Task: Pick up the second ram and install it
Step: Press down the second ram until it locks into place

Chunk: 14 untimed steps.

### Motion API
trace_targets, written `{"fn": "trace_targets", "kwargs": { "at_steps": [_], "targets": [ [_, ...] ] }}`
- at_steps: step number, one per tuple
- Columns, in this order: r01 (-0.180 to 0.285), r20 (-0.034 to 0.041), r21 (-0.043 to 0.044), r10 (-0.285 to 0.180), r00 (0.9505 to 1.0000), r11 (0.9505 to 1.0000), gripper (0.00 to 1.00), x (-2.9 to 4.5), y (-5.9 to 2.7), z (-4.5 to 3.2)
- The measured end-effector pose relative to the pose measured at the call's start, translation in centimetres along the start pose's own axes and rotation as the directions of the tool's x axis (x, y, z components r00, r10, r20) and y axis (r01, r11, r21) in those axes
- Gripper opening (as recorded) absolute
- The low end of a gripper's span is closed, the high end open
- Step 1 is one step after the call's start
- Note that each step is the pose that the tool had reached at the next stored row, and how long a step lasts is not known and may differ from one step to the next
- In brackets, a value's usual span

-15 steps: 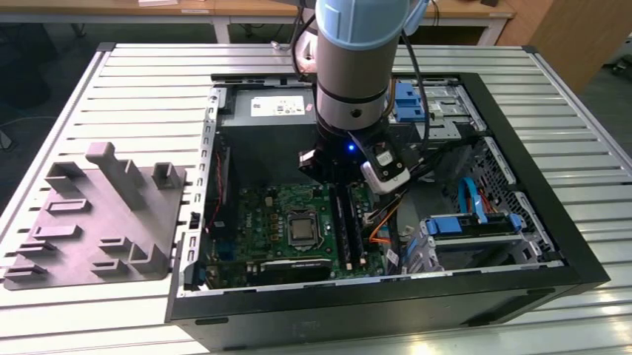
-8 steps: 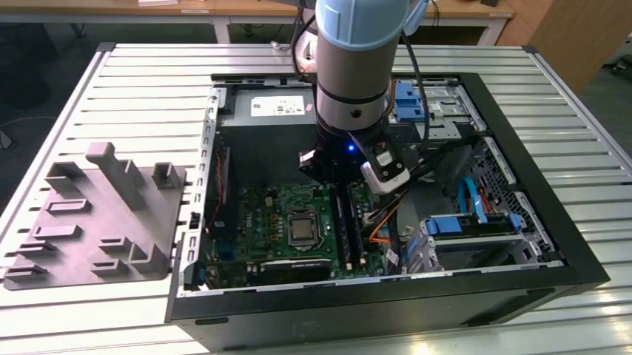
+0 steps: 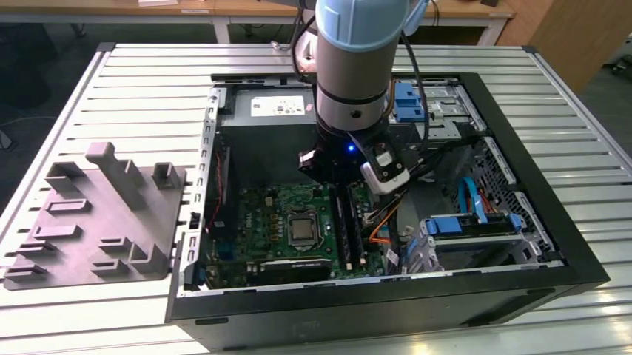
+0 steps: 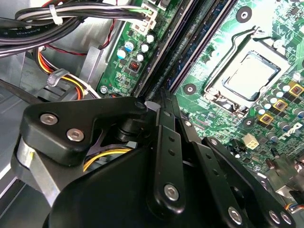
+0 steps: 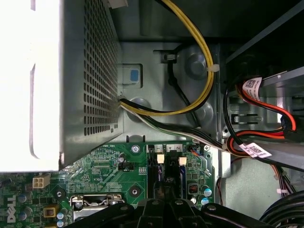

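Note:
My gripper (image 3: pixel 341 181) hangs inside the open computer case, over the far end of the memory slots on the green motherboard (image 3: pixel 271 211). In the second wrist view its black fingers (image 4: pixel 161 123) come together, shut, right at a slot's end (image 4: pixel 163 95). A long thin strip with a bluish edge, the second ram (image 4: pixel 190 53), lies along that slot in line with the fingertips. In the exterior view it shows as a dark strip (image 3: pixel 343 222) beside the processor socket (image 3: pixel 299 228). In the first wrist view the gripper (image 5: pixel 164 203) sits just short of the white slot latches (image 5: pixel 160 160).
The grey power supply (image 3: pixel 265 107) and its yellow and black cable bundle (image 5: pixel 199 90) crowd the case's far end. Blue drive brackets (image 3: pixel 474 222) fill the case on the exterior view's right. A grey tray with upright tabs (image 3: pixel 99 214) stands outside on the slatted table (image 3: pixel 148 81).

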State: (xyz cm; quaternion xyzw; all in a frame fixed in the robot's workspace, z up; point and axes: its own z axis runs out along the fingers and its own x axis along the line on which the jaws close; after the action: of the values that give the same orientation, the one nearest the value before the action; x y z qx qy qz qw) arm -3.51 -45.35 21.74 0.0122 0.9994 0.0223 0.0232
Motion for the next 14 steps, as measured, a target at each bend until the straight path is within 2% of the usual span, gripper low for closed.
{"fn": "trace_targets", "kwargs": {
  "at_steps": [7,9,14],
  "targets": [
    [0.000,0.0001,0.0003,0.000,1.0000,1.0000,0.10,0.00,0.00,-0.02],
    [0.000,0.0006,0.0014,0.000,1.0000,1.0000,0.10,-0.03,0.03,-0.36],
    [0.001,0.0003,0.0104,-0.001,1.0000,0.9999,0.10,-0.08,0.07,-1.63]
  ]
}}
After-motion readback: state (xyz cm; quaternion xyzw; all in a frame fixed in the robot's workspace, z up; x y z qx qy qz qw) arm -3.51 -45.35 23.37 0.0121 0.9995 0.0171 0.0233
